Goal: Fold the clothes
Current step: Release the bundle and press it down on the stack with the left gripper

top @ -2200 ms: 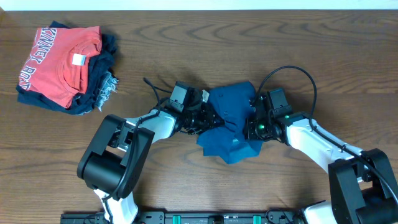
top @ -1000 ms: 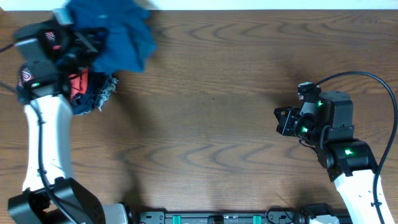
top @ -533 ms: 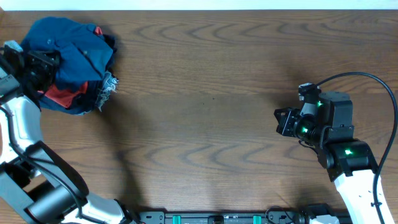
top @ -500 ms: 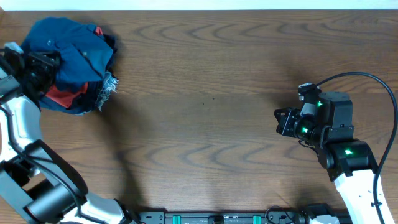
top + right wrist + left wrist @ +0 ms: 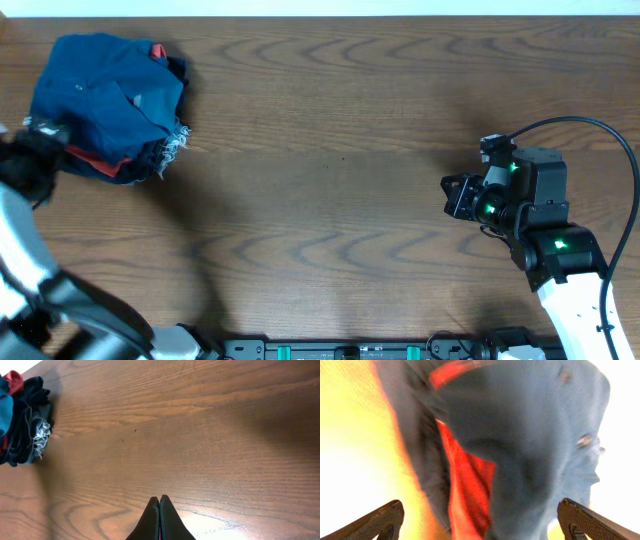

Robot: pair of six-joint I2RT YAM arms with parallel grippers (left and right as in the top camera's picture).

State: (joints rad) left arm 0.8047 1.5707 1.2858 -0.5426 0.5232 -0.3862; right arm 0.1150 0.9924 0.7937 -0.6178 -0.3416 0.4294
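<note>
**Left jaws:** wide apart, gripping nothing. The wrist view is blurred, and the fingertips (image 5: 375,522) show at its lower corners. The blue garment (image 5: 105,95) lies straight ahead of them, near, filling the space beyond the gap. Whether a tip touches cloth cannot be told. The garment sits as a rumpled bundle on top of the stack and covers most of the red shirt (image 5: 467,485). An edge of that shirt shows beneath on the side nearest these jaws. Denim (image 5: 170,140) with a frayed edge pokes out on the stack's far side from them.

**Right jaws:** closed tip to tip, empty, over bare counter (image 5: 225,435). The stack is well apart from them, far ahead and to their left.

**Finding:** the step in hand appears to be depositing the garment on the stack, where it lies unheld. The fold looks loose, not square.

**Next move:** it calls for closing the left jaws at the cloth. If neatness is required, the bundle's top would then need flattening.
</note>
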